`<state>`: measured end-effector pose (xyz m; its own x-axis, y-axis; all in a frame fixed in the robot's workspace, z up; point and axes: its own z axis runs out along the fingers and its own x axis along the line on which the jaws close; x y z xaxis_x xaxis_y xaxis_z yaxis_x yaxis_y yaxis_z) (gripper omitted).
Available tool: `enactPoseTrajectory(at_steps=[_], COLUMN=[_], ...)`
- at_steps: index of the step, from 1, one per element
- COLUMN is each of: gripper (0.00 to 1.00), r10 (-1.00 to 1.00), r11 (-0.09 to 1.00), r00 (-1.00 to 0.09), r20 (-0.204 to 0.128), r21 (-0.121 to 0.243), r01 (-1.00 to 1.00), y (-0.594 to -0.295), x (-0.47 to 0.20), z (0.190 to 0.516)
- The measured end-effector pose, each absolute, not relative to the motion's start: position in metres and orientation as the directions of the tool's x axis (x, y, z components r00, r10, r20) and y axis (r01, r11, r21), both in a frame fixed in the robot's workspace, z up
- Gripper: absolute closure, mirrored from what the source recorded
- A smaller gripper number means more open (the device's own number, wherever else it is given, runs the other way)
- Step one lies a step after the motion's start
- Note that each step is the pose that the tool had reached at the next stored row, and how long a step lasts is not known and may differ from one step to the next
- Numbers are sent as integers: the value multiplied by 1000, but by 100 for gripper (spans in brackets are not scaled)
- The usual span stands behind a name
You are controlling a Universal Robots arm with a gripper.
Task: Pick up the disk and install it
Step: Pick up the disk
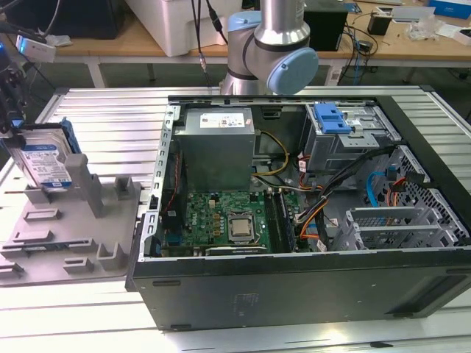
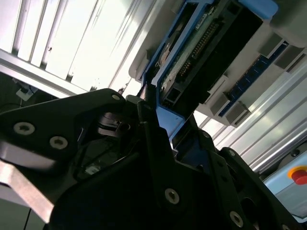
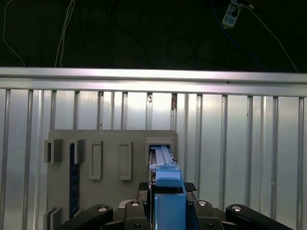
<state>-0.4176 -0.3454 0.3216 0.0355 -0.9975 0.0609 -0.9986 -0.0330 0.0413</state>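
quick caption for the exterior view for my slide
end effector releases the disk upright at the grey fixture, beside the open computer case

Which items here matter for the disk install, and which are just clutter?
Job: disk, gripper with jaws opening around it, grey holder, drive cage, computer case.
Just there: power supply, motherboard, cable bundle.

Silver-metal disk [image 1: 45, 163] with blue plastic frame — matt grey plastic fixture [image 1: 73, 243]
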Motion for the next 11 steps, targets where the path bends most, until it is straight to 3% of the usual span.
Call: enactPoseTrajectory(at_steps=[11], gripper=[63], r10=[-997], r11=[-33], r00=[36], r20=[70], r21=[41], r01=[-999], y=[-345], x=[-418], z=[330])
